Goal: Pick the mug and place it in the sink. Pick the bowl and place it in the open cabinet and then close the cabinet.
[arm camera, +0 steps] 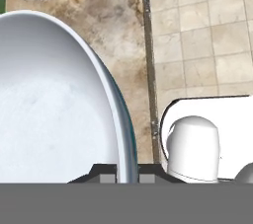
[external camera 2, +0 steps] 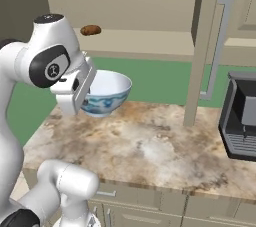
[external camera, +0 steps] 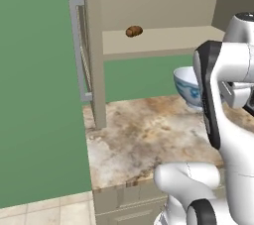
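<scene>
We see the tool [arm camera: 119,176] pinching the rim of the bowl [external camera 2: 107,92]. The bowl hangs above the counter [external camera 2: 150,146], below the cabinet [external camera 2: 150,41] shelf.

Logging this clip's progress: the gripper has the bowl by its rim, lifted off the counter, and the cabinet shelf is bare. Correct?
Not quite. The gripper does clamp the bowl's rim above the counter, but the cabinet shelf is not bare: a small brown lump lies on it, as the left base view shows.

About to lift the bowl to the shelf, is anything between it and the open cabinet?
Nothing visible blocks it. The bowl, rim pinched in the claw, hangs below the cabinet shelf; a brown lump sits there.
</scene>
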Motion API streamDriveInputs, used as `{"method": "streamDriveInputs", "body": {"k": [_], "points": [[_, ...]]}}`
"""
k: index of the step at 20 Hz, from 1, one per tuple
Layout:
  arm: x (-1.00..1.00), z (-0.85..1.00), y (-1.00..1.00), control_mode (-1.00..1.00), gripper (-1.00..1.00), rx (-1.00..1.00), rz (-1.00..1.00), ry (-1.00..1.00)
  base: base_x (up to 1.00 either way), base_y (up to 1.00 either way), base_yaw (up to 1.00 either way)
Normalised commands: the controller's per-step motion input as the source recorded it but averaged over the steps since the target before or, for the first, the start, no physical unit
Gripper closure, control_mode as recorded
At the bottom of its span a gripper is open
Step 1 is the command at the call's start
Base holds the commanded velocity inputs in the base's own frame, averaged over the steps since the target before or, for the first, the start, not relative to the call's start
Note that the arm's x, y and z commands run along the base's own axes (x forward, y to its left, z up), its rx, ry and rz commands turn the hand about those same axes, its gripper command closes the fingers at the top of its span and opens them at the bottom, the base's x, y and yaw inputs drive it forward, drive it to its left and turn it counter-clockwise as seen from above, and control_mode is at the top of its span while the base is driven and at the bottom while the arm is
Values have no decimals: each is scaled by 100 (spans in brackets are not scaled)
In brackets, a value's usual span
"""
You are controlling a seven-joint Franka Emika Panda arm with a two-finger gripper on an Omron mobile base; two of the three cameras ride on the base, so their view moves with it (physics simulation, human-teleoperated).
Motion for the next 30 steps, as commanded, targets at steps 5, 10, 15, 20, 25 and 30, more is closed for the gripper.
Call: {"method": "streamDriveInputs", "body": {"k": [5, 10, 15, 20, 25, 30], "points": [[-21, 25, 0, -100, 100, 0, 2, -21, 0, 0, 0], [-3, 23, 0, -100, 100, 0, 1, -17, 0, 0, 0], [1, 6, 0, -100, 100, -1, 2, -11, 0, 0, 0], [0, 12, 0, -100, 100, -2, 3, -21, 0, 0, 0], [10, 23, 0, -100, 100, 0, 2, -14, 0, 0, 0], [28, 38, -1, -100, 100, 0, 1, 0, 0, 0, 0]]}}
